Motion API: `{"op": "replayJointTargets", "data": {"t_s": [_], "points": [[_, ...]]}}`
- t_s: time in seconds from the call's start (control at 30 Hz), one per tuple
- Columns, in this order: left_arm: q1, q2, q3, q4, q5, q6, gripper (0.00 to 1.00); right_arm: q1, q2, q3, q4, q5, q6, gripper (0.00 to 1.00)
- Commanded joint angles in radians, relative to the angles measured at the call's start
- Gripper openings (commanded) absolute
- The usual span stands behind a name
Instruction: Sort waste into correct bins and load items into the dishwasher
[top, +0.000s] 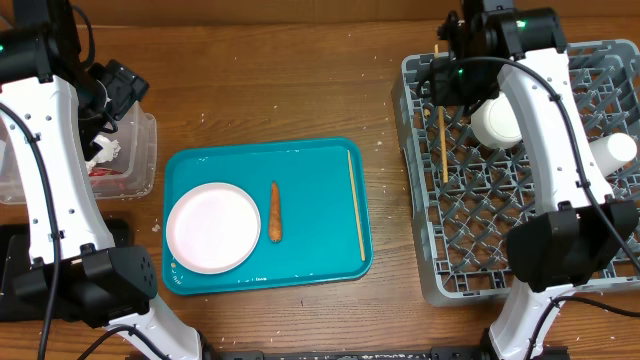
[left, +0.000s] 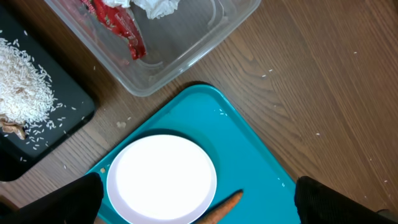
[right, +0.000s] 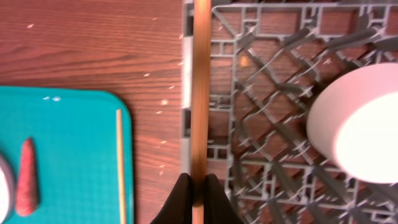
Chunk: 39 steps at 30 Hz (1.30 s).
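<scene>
My right gripper (top: 441, 78) (right: 198, 186) is shut on a wooden chopstick (top: 442, 140) (right: 200, 93) and holds it over the left edge of the grey dish rack (top: 520, 240) (right: 261, 143). A second chopstick (top: 355, 205) (right: 120, 168) lies on the right side of the teal tray (top: 310, 165) (left: 249, 149). A white plate (top: 213, 227) (left: 161, 177) and a carrot (top: 275, 211) (left: 225, 206) also lie on the tray. My left gripper (top: 120, 85) (left: 196, 204) is open and empty, above the tray's corner near the clear bin (top: 145, 150) (left: 186, 56).
The clear bin holds a red wrapper (left: 118, 28) and crumpled paper (left: 155, 6). A black bin (left: 37, 106) beside it holds rice. Two white cups (top: 497, 122) (top: 610, 150) stand in the rack; one shows in the right wrist view (right: 360, 130).
</scene>
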Motion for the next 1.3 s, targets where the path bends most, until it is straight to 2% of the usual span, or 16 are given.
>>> {"op": "replayJointTargets", "data": {"t_s": [0.0, 0.1, 0.23, 0.27, 0.4, 0.67, 0.8, 0.93, 0.97, 1.0, 1.13, 1.27], "points": [[-0.007, 0.002, -0.005, 0.003, -0.016, 0.016, 1.00, -0.021, -0.004, -0.103, 0.075, -0.010, -0.048, 0.04], [-0.008, 0.002, -0.005, 0.003, -0.016, 0.016, 1.00, -0.021, -0.003, -0.172, 0.129, -0.011, -0.043, 0.04], [-0.008, 0.002, -0.005, 0.003, -0.016, 0.016, 1.00, -0.021, -0.003, -0.187, 0.143, -0.022, 0.000, 0.24], [-0.008, 0.002, -0.005, 0.004, -0.016, 0.016, 1.00, -0.021, -0.003, -0.187, 0.144, -0.025, 0.014, 0.34], [-0.008, 0.002, -0.005, 0.006, -0.016, 0.016, 1.00, -0.021, -0.005, -0.180, 0.126, -0.103, 0.014, 0.44], [-0.008, 0.002, -0.005, 0.006, -0.013, 0.015, 1.00, 0.023, -0.022, -0.102, 0.055, -0.239, 0.222, 0.47], [-0.008, 0.002, -0.005, 0.006, -0.007, 0.011, 1.00, 0.137, -0.021, -0.105, 0.056, -0.224, 0.251, 0.48], [-0.008, 0.002, -0.005, 0.004, -0.005, 0.012, 1.00, 0.283, -0.007, -0.117, 0.069, -0.042, 0.352, 0.56], [-0.008, 0.002, -0.005, 0.004, -0.005, 0.011, 1.00, 0.343, 0.000, -0.151, 0.099, 0.056, 0.388, 0.64], [-0.008, 0.002, -0.005, 0.004, -0.005, 0.011, 1.00, 0.377, 0.007, -0.179, 0.124, 0.093, 0.407, 0.66], [-0.008, 0.002, -0.005, -0.005, -0.005, 0.012, 1.00, 0.459, 0.057, -0.287, 0.206, 0.133, 0.472, 0.66], [-0.008, 0.002, -0.005, -0.008, -0.006, 0.012, 1.00, 0.472, 0.091, -0.370, 0.256, 0.099, 0.507, 0.66]]}}
